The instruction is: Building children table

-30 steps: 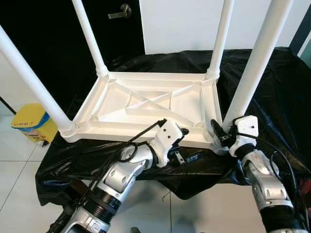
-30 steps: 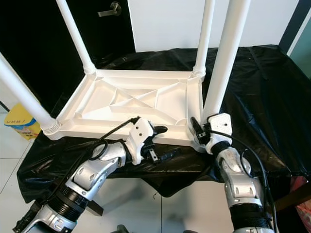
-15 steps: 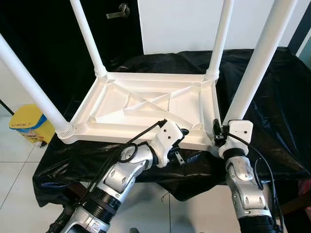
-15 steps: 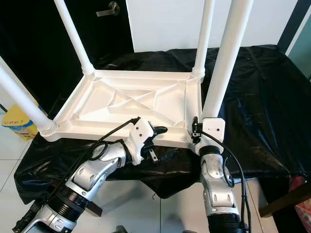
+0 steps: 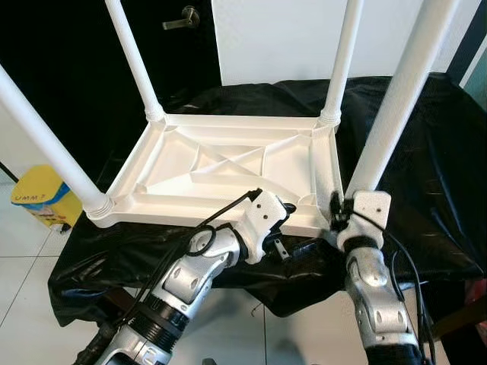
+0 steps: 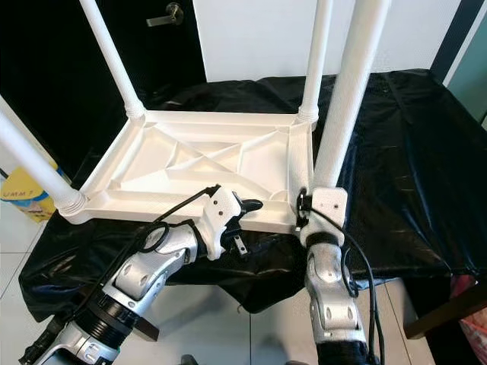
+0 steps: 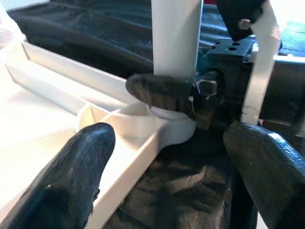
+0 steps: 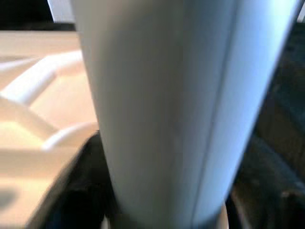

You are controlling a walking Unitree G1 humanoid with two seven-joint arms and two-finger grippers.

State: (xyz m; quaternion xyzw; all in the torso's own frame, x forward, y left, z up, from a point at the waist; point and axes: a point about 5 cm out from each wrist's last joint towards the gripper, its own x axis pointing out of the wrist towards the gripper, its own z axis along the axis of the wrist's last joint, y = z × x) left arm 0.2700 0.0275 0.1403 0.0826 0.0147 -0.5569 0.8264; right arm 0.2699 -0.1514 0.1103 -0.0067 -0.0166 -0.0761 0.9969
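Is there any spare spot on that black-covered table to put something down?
Bare cloth lies right of the tabletop, past the near leg. It is crowded at that leg's base, where the right gripper and left gripper meet.

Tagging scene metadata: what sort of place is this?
Probably an indoor room in a home or office: white tiled floor, dark door with lever handle, and a work table under black cloth holding an upturned white table.

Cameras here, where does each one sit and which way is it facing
Left and right eye views: on the head, looking down at the upturned table; both arms show.
Left wrist view: along its black fingers toward the near right leg.
Right wrist view: pressed close against that leg.
Shared: that leg, gripped by the right gripper.
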